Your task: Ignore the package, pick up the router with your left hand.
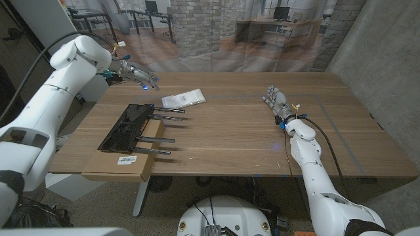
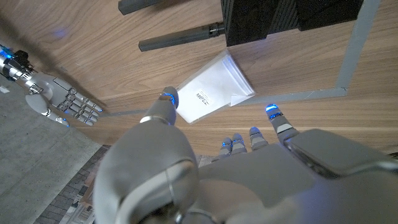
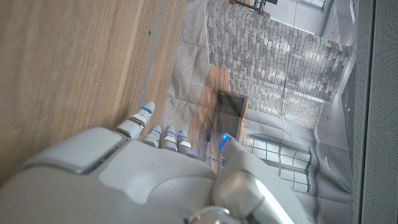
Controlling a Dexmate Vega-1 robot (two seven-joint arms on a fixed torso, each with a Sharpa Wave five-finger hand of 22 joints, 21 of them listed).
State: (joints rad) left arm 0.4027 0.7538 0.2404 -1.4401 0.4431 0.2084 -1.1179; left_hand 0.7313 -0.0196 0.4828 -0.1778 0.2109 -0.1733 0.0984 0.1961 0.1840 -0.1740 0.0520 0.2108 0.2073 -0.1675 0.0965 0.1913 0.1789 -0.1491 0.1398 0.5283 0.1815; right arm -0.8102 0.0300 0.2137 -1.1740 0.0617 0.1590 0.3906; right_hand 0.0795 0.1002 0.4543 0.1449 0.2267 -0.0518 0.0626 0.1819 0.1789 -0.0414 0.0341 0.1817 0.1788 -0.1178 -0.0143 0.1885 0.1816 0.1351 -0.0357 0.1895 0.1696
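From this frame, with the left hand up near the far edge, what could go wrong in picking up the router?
The left hand hovers open beyond the white package, closer to it than to the router, so it might brush or grab the package. The router lies partly on a cardboard box overhanging the table edge; a push could tip it. Its antennas stick out and may snag fingers.
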